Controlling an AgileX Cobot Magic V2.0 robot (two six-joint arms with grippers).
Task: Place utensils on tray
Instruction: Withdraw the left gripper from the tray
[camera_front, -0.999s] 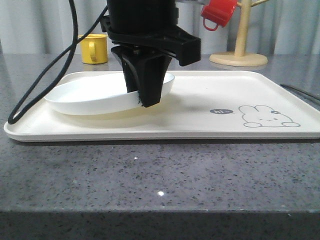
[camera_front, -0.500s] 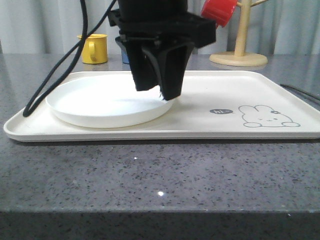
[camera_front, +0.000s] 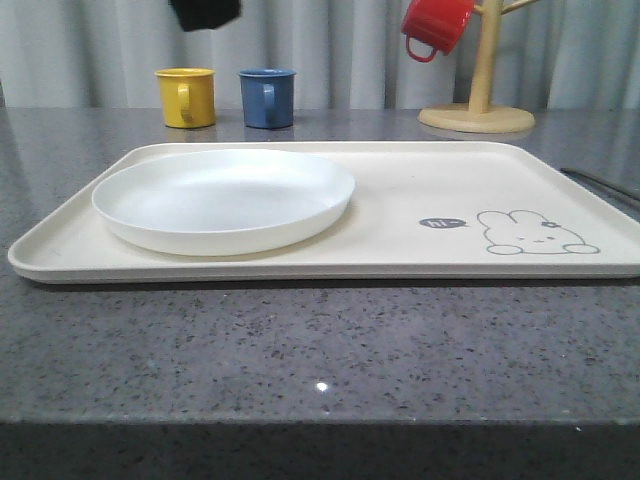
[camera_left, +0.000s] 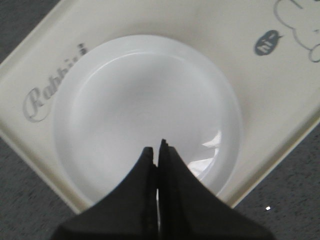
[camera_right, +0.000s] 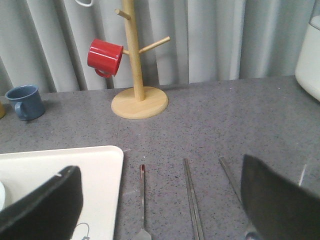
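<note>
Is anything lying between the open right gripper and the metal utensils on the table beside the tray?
Nothing visible does. The right gripper hangs open over the fork and chopsticks, which lie on bare table just off the tray.

The cream tray (camera_left: 45, 60) bears grey "Rabbit" script (camera_left: 47, 90) and a dark speech bubble (camera_left: 268, 43) reading "hi~".

Plate (camera_front: 222, 198): on the tray (camera_front: 420, 190), left half.
Mugs (camera_front: 225, 97): 2, behind the tray's back-left corner.
Utensils (camera_right: 190, 200): on the counter (camera_front: 320, 350), right of the tray.
</note>
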